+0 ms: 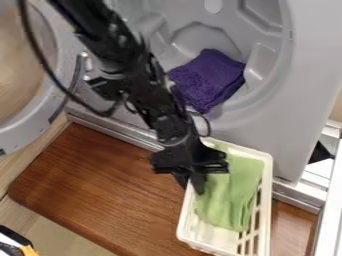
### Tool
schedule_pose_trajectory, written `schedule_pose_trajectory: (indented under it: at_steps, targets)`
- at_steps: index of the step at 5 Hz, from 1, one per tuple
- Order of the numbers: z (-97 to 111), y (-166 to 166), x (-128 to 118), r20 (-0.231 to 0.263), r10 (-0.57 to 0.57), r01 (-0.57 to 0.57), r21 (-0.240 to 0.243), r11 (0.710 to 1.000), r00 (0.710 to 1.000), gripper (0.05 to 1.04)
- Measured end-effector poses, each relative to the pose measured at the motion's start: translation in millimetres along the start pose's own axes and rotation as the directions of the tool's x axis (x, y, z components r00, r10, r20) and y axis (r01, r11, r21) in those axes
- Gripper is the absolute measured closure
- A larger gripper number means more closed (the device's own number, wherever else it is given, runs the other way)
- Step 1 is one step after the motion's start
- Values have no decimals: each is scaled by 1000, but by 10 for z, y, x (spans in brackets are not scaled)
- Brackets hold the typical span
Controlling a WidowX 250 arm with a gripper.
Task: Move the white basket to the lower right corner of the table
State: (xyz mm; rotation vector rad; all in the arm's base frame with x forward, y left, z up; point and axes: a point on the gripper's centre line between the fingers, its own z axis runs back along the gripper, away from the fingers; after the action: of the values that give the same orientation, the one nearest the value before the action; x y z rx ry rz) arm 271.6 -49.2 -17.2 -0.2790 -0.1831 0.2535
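The black gripper (190, 184) is at the left long side of the white basket (267, 212), its fingertips close together with the rim between them, shut on it. The basket stands lengthwise at the right part of the brown wooden table (100, 187), its lower end near the view's bottom edge. A green cloth (234, 195) lies inside, partly covered by the gripper at its upper left. Part of the basket's upper left rim is hidden behind the gripper.
Behind the table stands a grey machine with a round opening (267, 107) holding a purple cloth (208, 80). Its round door (57, 107) hangs at the left. A white frame (327, 200) borders the right side; a black and orange object (17, 245) is at bottom left.
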Motion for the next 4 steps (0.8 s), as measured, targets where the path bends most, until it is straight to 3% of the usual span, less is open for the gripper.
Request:
schedule_pose_trajectory:
  at_steps: [2,3,4]
  targets:
    - [-385,-92,24,-89,-69,66,-34,997,994,959]
    - [-434,-100,83,-110,-75,73,-25,997,991,761]
    - [-437,-90,78,-113,-66,64,-19,998,991,455]
